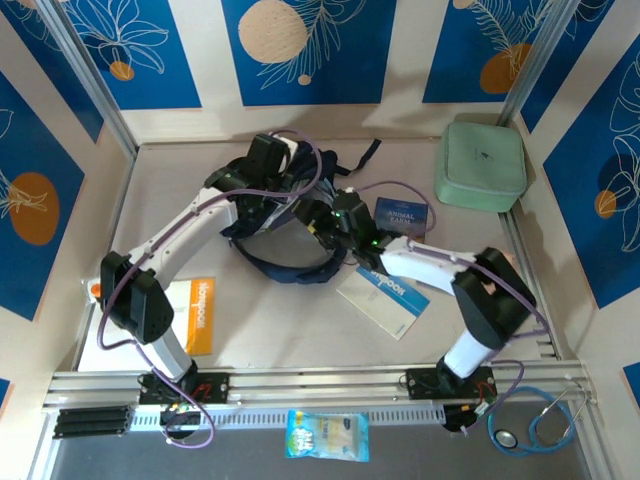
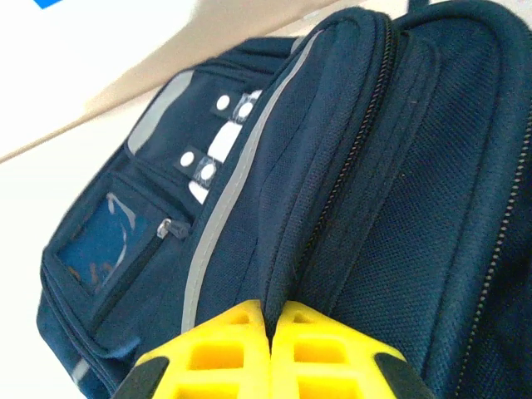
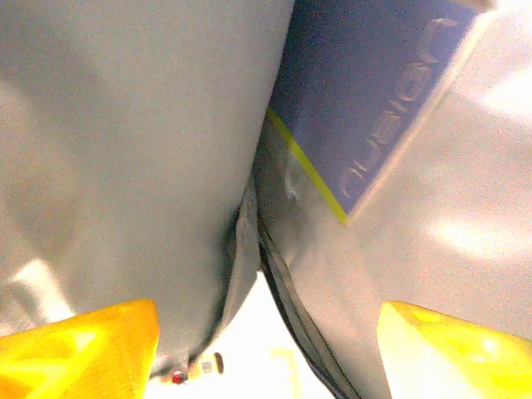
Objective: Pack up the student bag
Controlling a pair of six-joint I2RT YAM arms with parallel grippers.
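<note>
We are looking at one student bag (image 1: 285,270) lying at the centre of the worktop (image 1: 290,335), with two arms reaching over it. The left tool (image 2: 271,322) is pressing its two yellow fingers (image 2: 224,353) together on a navy fold beside a zipper at the bottom of the left wrist frame, so it is gripping the bag's cloth. The right tool (image 3: 266,345) is standing wide open, one yellow finger showing in each lower corner, with grey lining and one blue label (image 3: 366,91) sitting above the gap. Around the bag we are counting three printed items lying flat: one blue paperback (image 1: 402,214) to its right, one white-and-blue booklet (image 1: 385,298) below that, and one orange-and-white booklet (image 1: 190,312) at lower left. One pale green case (image 1: 481,166) is resting at upper right.
</note>
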